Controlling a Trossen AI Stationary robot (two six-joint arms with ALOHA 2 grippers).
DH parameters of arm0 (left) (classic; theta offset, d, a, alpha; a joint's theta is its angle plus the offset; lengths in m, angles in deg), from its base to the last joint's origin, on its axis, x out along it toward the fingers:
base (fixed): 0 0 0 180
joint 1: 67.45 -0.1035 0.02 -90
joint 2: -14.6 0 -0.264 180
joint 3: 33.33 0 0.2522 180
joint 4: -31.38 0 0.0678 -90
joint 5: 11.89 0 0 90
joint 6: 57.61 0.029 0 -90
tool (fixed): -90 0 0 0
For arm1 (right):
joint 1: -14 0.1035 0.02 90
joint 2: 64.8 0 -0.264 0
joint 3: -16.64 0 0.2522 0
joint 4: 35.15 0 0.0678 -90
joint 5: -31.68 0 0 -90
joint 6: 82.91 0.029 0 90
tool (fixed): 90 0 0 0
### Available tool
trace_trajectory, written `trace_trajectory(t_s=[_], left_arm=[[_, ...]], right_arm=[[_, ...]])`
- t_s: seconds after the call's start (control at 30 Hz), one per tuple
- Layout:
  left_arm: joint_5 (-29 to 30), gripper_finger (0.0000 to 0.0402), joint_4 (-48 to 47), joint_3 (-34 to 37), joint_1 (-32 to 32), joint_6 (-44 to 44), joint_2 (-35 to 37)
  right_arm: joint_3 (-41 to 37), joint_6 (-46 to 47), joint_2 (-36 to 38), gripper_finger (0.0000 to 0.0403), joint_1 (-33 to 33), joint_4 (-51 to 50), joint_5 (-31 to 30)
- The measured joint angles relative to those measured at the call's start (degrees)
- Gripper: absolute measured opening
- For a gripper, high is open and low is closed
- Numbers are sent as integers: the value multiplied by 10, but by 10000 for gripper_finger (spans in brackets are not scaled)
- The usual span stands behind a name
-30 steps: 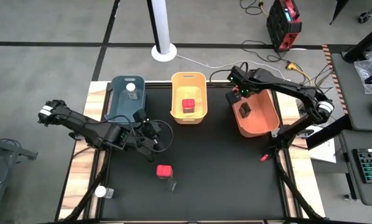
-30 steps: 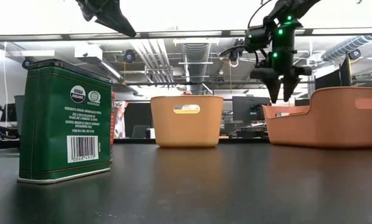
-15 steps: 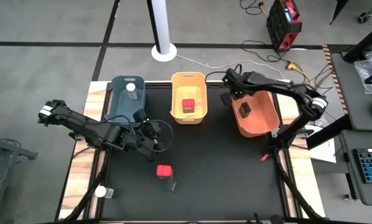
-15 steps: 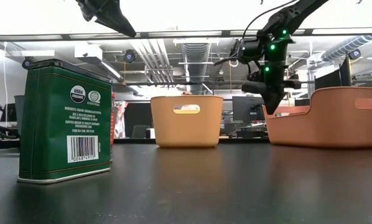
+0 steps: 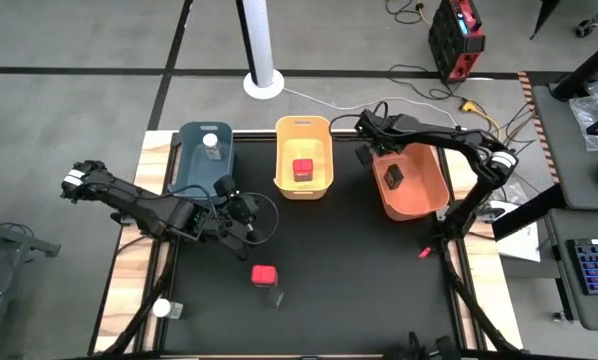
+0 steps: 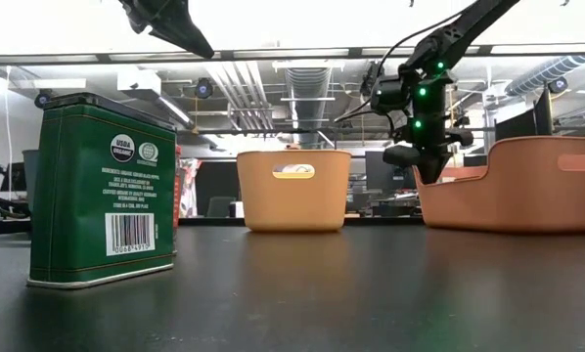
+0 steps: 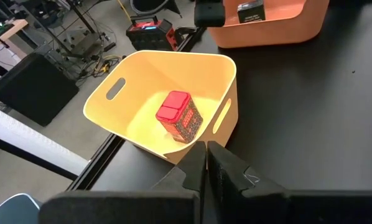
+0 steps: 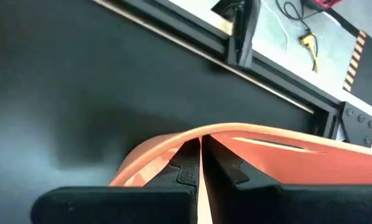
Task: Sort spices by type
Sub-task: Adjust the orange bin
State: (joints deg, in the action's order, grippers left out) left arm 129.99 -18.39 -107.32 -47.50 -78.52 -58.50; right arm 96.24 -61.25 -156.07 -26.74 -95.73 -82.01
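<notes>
Spices are half sorted, so with the right gripper [image 5: 365, 153] pressed together at the orange bin's [image 5: 434, 188] edge and the left gripper [image 5: 247, 213] likewise shut, that loose red-lidded jar [image 5: 265, 275] mid-table wants fingers spread wide before descending.

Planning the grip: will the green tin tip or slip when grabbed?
The green tin stands upright on a broad flat base, so probably resists tipping. Its flat glossy sides look stiff but possibly slippery.

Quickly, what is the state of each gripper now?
Left gripper: shut, holding nothing.
Right gripper: shut on the orange bin's rim.
</notes>
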Motion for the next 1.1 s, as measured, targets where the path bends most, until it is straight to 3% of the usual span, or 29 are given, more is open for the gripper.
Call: trace_trajectory(t_s=[1.1], left_arm=[[0, 0, 0, 0, 0, 0, 0]], right_arm=[[0, -48, -4, 9, -79, 70, -8]])
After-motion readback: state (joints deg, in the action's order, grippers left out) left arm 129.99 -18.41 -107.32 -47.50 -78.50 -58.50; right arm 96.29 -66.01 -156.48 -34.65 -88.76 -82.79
